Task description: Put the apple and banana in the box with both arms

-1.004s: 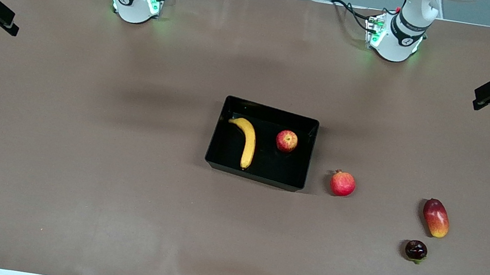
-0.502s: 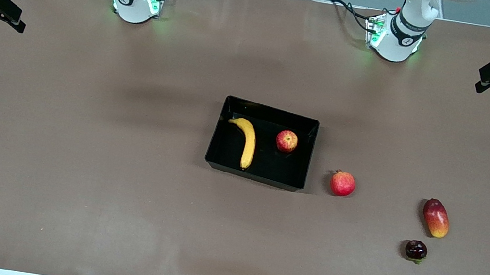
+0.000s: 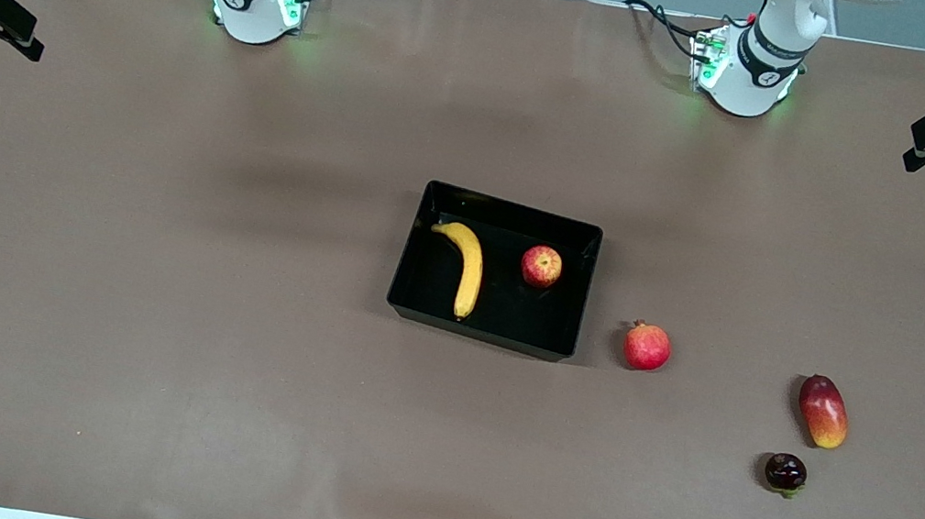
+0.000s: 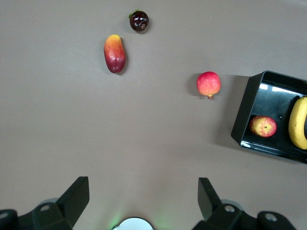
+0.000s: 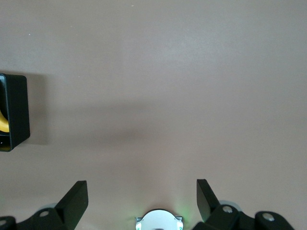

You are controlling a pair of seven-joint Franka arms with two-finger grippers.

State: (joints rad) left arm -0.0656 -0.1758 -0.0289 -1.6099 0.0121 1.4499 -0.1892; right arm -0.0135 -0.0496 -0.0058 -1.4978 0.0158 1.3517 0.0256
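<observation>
light falls evenly from above — bright, no harsh glare on my table point(image 3: 142, 292). soft broad shadows lie across its middle. the box point(image 3: 420, 290) shows small glossy highlights — each fruit casts a short dark shadow. everything looks sharp.

The desk point(image 3: 142, 292) is plain brown. The box point(image 3: 419, 243) is glossy black, the banana point(image 3: 468, 268) yellow with dark tips, the apple point(image 3: 541, 266) red with yellow streaks. The pomegranate point(image 3: 646, 346) is pinkish red, the mango point(image 3: 823, 410) red fading to yellow, and the small fruit point(image 3: 785, 472) dark maroon. Both arms are white with black bands.
</observation>
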